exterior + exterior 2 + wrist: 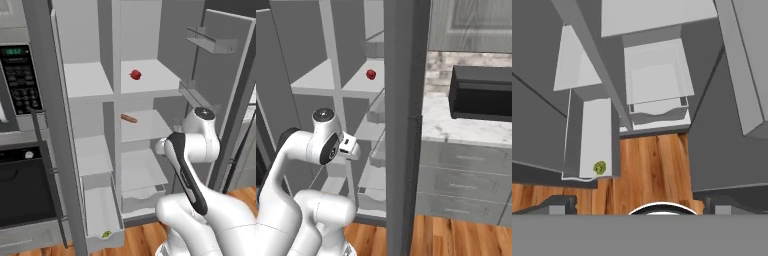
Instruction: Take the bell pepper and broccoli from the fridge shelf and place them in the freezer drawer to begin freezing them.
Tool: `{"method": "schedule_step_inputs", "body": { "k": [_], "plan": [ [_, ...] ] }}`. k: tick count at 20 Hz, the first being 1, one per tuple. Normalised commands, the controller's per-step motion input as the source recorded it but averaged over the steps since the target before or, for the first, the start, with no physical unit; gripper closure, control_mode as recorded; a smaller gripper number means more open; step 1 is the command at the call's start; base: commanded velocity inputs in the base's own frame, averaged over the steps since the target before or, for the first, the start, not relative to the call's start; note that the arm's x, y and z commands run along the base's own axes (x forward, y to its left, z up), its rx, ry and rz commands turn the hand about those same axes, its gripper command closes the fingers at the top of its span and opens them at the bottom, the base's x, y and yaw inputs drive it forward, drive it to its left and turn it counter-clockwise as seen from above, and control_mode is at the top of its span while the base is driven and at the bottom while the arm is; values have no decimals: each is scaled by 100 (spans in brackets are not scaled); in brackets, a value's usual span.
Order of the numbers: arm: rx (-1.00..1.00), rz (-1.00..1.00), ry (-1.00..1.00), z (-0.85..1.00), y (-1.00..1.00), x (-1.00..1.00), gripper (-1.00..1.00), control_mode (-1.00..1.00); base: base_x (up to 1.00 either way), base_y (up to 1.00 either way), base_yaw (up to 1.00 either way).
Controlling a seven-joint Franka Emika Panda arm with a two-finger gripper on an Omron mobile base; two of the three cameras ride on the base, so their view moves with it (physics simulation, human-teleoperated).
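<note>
**Ana:** Grey-white fridge (112, 100) standing wide open in this kitchen, wood floor (647, 165) below, a black microwave (20, 80) off to the left. And look down low: the freezer drawer (102, 210) is pulled out, and the broccoli (106, 234) is sitting in it, right near the front lip!

**Ben:** Confirmed from the hand camera, Ana. That little yellow-green lump is lying on the drawer floor, close to the front corner. By my reckoning that's half the job done.

**Ana:** And the other half? The bell pepper (135, 75) is up on the fridge shelf (150, 80), top of the wider column, sitting alone near the divider.

**Ben:** Untouched by the look of it. One level down there's a brown stick-shaped food (129, 118), which isn't part of the job.

**Ana:** What about the gripper (637, 205)?

**Ben:** Its two dark finger tips stand far apart at the bottom of the hand view, spread wide with nothing between them. It's looking down over the floor and drawers, well apart from the pepper.

**Ana:** So I'd say what's left is a climb to that top shelf, a pinch on a very small red target, then down to the drawer.
</note>
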Motion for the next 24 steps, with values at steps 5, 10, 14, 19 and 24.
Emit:
{"method": "schedule_step_inputs", "body": {
  "k": [5, 10, 14, 19, 24],
  "plan": [
    [0, 0, 0, 0, 0, 0, -100, 100, 58, -19, 1],
    [0, 0, 0, 0, 0, 0, -100, 100, 3, -46, 9],
    [0, 0, 0, 0, 0, 0, -100, 100, -63, 15, 1],
    [0, 0, 0, 0, 0, 0, -100, 100, 38, 30, 0],
    [0, 0, 0, 0, 0, 0, -100, 100, 92, 4, 0]
  ]
}}
